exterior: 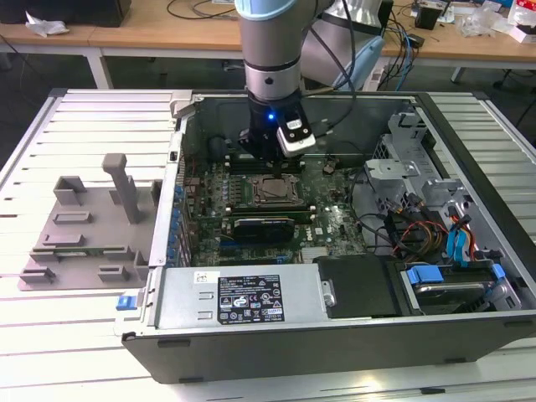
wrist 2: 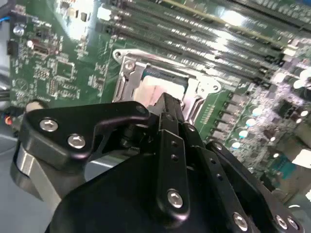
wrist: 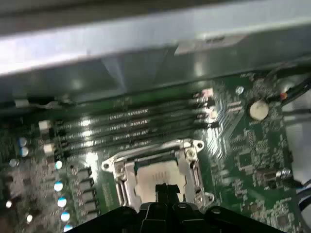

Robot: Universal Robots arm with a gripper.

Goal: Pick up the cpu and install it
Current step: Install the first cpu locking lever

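Note:
My gripper (exterior: 280, 167) hangs inside the open computer case, just above the CPU socket (exterior: 275, 193) on the green motherboard (exterior: 335, 222). In both wrist views its black fingertips (wrist: 165, 190) sit pressed together with nothing between them, the gripper (wrist 2: 167, 104) poised over the socket's middle. A pale flat square, the cpu (wrist: 154, 175), lies inside the metal socket frame (wrist: 190, 154); it shows again as the cpu (wrist 2: 163, 86) in the second wrist view. I cannot tell whether the fingertips touch it.
Rows of memory slots (wrist: 131, 127) run beside the socket, towards the case's back wall (wrist: 146, 63). A black cover (exterior: 264, 226), cables and drive bays (exterior: 444, 234) fill the exterior view's right of the case. A grey fixture tray (exterior: 84, 226) sits outside on the exterior view's left.

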